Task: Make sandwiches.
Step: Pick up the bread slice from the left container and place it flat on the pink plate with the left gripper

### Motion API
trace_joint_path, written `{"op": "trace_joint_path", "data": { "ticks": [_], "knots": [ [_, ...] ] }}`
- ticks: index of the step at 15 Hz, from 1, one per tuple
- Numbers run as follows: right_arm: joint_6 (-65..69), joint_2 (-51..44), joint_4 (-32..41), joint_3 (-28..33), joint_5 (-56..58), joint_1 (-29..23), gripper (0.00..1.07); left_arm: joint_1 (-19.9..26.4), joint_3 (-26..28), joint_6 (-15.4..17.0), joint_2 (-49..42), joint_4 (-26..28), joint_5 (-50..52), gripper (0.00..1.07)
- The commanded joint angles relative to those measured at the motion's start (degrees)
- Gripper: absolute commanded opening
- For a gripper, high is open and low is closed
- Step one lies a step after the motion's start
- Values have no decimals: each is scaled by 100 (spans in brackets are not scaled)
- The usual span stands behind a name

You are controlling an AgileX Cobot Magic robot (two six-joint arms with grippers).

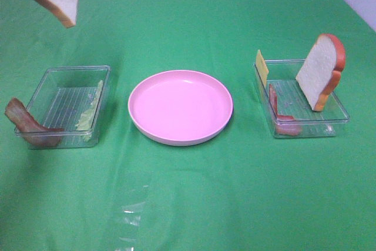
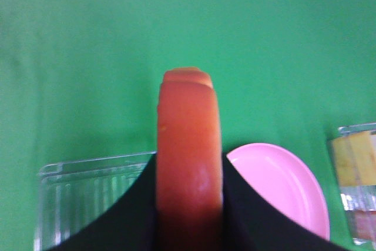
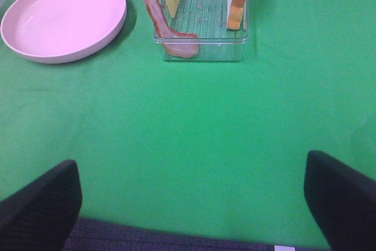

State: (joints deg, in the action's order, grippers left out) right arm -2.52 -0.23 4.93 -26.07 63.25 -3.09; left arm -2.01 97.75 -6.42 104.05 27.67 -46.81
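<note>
1. Left fingers [image 2: 132, 216] — clamped on the flat faces of a bread slice [image 2: 189, 145], which hangs in the air clear of the worktop [image 1: 188, 204].
2. Right fingers [image 3: 41, 204] — spread wide and empty above bare worktop, well apart from the right tray [image 3: 202, 42].
3. Step judged in hand: carrying the slice to the pink plate [image 1: 180, 107]. Centre it over the plate, tip it flat, release low.
4. Only the left wrist view shows the clamp. Only the exterior high view shows the slice's white face, high on the left and well apart from the plate.
</note>
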Motion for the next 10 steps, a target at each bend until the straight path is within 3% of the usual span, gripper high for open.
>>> {"op": "trace_joint_path", "data": {
  "ticks": [1, 4, 10],
  "knots": [
    [0, -138, 23, 23, -40, 34, 99, -510, 17, -120, 57, 584, 372, 8],
    [0, -138, 29, 23, -40, 34, 99, -1272, 17, -92, 384, 1071, 458, 8],
    [0, -138, 29, 23, -40, 34, 99, -2710, 57, -92, 1518, 1255, 894, 8]
  ]
}}
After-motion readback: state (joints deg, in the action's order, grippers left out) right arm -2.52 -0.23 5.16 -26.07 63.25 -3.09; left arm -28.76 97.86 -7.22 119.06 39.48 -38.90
